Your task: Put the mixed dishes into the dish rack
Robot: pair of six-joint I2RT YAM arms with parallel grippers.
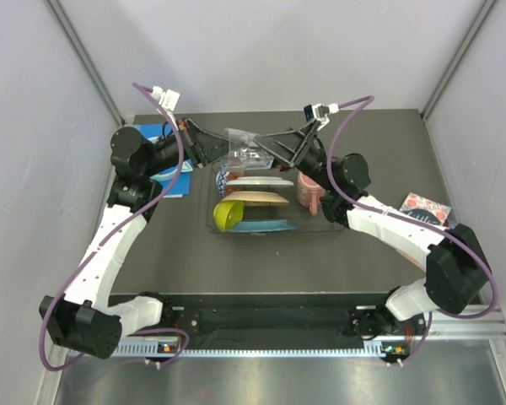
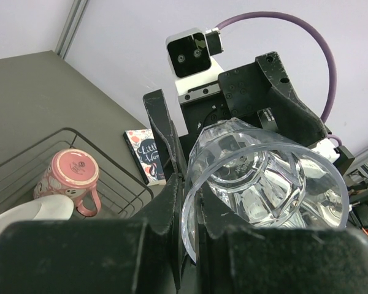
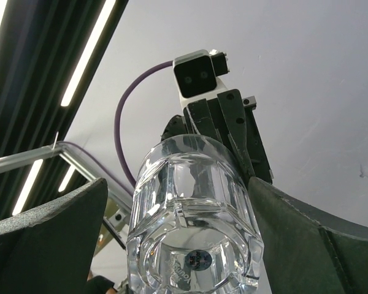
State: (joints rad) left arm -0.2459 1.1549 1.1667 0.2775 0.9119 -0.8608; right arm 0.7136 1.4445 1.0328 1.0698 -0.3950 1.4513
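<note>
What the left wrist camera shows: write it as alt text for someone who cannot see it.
A small clear glass, mouth toward the camera, is pinched at its rim by the left gripper. At lower left a pink mug sits upside down in the dish rack, a printed card beyond.

Small clear glass (image 2: 264,184): lower rim was concealed behind the blurred left gripper (image 2: 190,205). Printed card (image 2: 141,153) was partly hidden. Blue object (image 1: 154,132), mostly under the left arm (image 1: 118,228), was unidentifiable.

We see the small clear glass (image 1: 243,145) tilted in midair above the far end of the dish rack (image 1: 318,222), pink mug (image 1: 308,190) inside.
</note>
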